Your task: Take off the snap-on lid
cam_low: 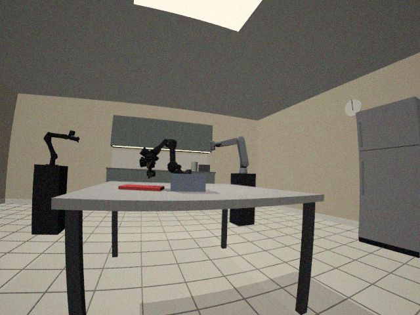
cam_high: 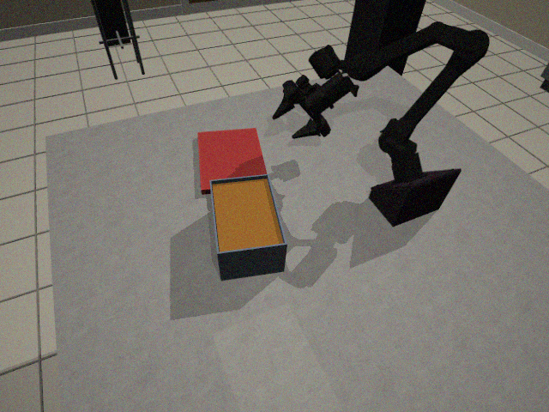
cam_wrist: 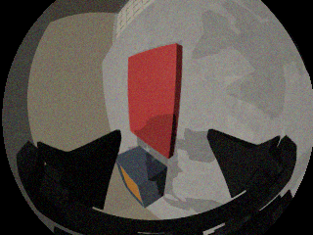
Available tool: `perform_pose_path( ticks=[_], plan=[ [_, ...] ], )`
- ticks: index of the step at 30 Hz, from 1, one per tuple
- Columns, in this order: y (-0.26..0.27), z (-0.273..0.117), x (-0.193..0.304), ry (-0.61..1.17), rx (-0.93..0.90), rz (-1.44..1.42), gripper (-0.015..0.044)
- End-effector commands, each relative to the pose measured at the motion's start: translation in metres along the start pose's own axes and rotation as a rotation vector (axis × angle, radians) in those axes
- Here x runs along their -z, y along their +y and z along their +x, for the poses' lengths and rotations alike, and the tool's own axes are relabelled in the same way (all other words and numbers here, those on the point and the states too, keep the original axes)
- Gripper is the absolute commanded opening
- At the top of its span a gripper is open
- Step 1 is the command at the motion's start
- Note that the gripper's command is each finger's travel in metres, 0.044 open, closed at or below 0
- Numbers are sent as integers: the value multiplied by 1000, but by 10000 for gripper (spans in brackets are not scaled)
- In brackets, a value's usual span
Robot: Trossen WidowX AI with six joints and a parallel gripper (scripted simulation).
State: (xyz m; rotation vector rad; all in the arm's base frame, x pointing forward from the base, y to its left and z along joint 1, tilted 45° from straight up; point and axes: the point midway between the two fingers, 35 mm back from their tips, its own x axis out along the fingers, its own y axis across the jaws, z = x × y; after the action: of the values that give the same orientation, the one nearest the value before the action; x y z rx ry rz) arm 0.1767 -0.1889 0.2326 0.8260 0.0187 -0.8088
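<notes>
The red lid (cam_high: 228, 153) (cam_low: 140, 187) (cam_wrist: 153, 93) lies flat on the table (cam_high: 399, 310) (cam_low: 189, 204), its smooth top face up, just behind the box in the top view. The storage box (cam_high: 252, 261) (cam_low: 188, 182) (cam_wrist: 144, 164) stands upright and open, dark blue-grey outside with an orange inside. The lid's near edge is close to the box's back wall; whether they touch is not clear. My gripper (cam_high: 283, 127) (cam_wrist: 166, 134) is wide open and empty, above the table beside the lid, on the arm base's side.
The arm's base (cam_high: 414, 195) stands on the table to the right of the box in the top view. Beyond the table are two other arms on pedestals (cam_low: 47, 199) (cam_low: 243, 196) and a fridge (cam_low: 388, 183).
</notes>
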Motion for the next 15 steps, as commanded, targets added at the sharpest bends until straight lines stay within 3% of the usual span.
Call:
perform_pose_path(
  ticks=[1, 15],
  plan=[
    [6, -9, -1, -4, -1, 4, 440],
    [20, -34, -1, -3, -1, 5, 440]
  ],
)
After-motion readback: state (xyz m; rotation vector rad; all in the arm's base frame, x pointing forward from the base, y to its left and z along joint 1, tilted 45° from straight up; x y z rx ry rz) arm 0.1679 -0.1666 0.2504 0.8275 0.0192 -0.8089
